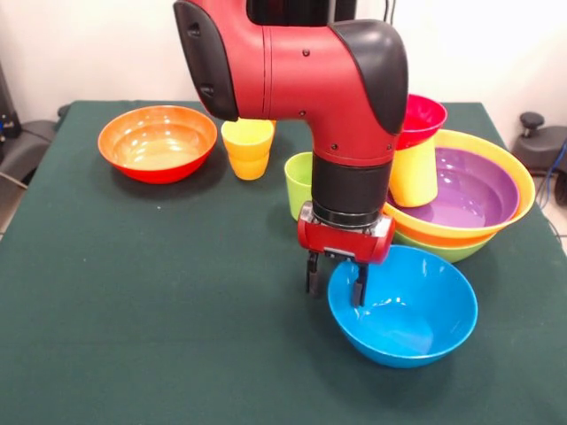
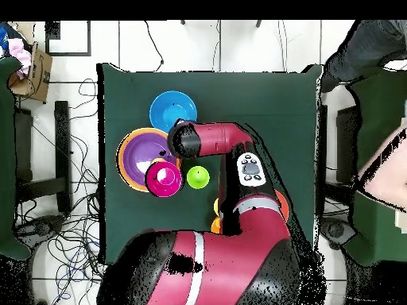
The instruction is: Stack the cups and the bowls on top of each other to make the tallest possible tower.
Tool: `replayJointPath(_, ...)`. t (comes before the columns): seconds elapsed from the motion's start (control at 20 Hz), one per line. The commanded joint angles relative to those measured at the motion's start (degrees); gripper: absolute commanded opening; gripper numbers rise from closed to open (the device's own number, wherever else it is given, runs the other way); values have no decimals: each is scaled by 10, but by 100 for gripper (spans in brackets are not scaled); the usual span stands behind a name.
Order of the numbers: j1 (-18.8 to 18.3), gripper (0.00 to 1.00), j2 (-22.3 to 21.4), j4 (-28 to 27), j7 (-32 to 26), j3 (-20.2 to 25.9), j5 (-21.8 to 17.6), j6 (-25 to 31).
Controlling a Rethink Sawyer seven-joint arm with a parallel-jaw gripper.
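Observation:
My gripper (image 1: 335, 282) hangs over the left rim of the blue bowl (image 1: 403, 310), one finger outside the rim and one inside, apart from each other. The blue bowl also shows in the overhead view (image 2: 172, 109). At the right stands the tower: a lime green bowl (image 1: 443, 251), an orange bowl (image 1: 505, 217) and a purple bowl (image 1: 474, 190) nested together. An upturned yellow cup (image 1: 414, 173) stands in them with the small magenta-red bowl (image 1: 421, 119) on top. A lime green cup (image 1: 299, 181) stands behind the arm. A yellow cup stands in front of an orange cup (image 1: 248, 150).
A red-orange bowl (image 1: 158, 142) stands alone at the far left of the green table (image 1: 133, 292). The red arm (image 1: 301, 80) hides part of the lime cup and the tower. A person (image 2: 381, 119) shows at the right edge of the overhead view.

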Motion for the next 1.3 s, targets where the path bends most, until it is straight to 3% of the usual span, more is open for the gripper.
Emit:
replayJointPath(0.05,-6,100,21,-12,2,17,-26,-40)
replayJointPath(0.7,-6,100,30,-15,-1,17,-19,-47)
replayJointPath(0.75,-6,0,30,-15,-2,17,-19,-46)
replayJointPath(1.3,-6,0,28,-14,-5,15,-17,-31)
